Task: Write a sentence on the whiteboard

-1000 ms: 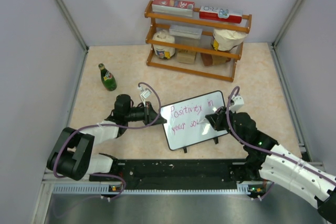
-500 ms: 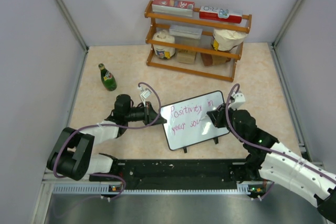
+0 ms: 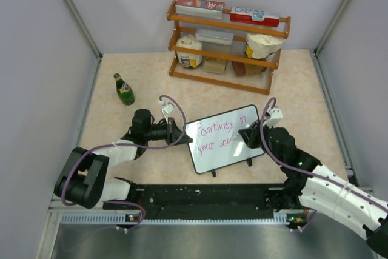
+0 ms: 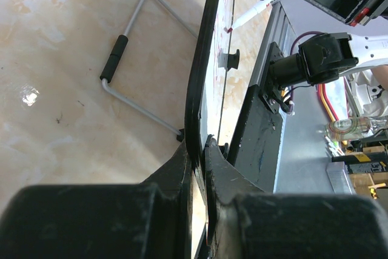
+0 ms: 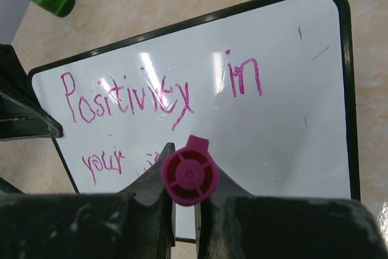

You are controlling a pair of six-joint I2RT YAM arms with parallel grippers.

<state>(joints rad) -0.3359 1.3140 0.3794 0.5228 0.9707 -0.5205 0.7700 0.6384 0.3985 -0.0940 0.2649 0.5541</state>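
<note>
Left gripper (image 3: 180, 133) is pinched narrow on the small white rectangular whiteboard (image 3: 233, 150), a round-cornered panel with a thin black frame, gripping that frame at its 9 o'clock edge. From the left wrist, the two black fingers (image 4: 182, 162) sit one on each face of the frame (image 4: 200, 71), closed down to the frame's thickness. A grey wire stand with a black sleeve (image 4: 114, 59) juts from the back of the board onto the mottled beige table (image 3: 297, 89).

The right gripper (image 3: 247, 137) comes in from the board's 3 o'clock side and is closed on a white-barrelled marker with a magenta end cap (image 5: 190, 177); the cap sits squarely between its fingers (image 5: 151, 177). In the left wrist view the marker (image 4: 257, 9) slants down to the writing face, its purple tip at the surface.

The whiteboard stands just toward 5 o'clock of the table's middle, turned so its top edge climbs toward 2 o'clock. The purple-pink handwritten sentence (image 5: 157, 95) runs in two lines: "Positivity in" above, and "your" below with a following word beginning "so", partly hidden behind the right fingers in the wrist view.

A green glass bottle (image 3: 124, 89) stands at 10 o'clock from the board, well apart. A wooden three-tier rack of boxes and bags (image 3: 227, 47) sits at 12 o'clock, against the far wall.
</note>
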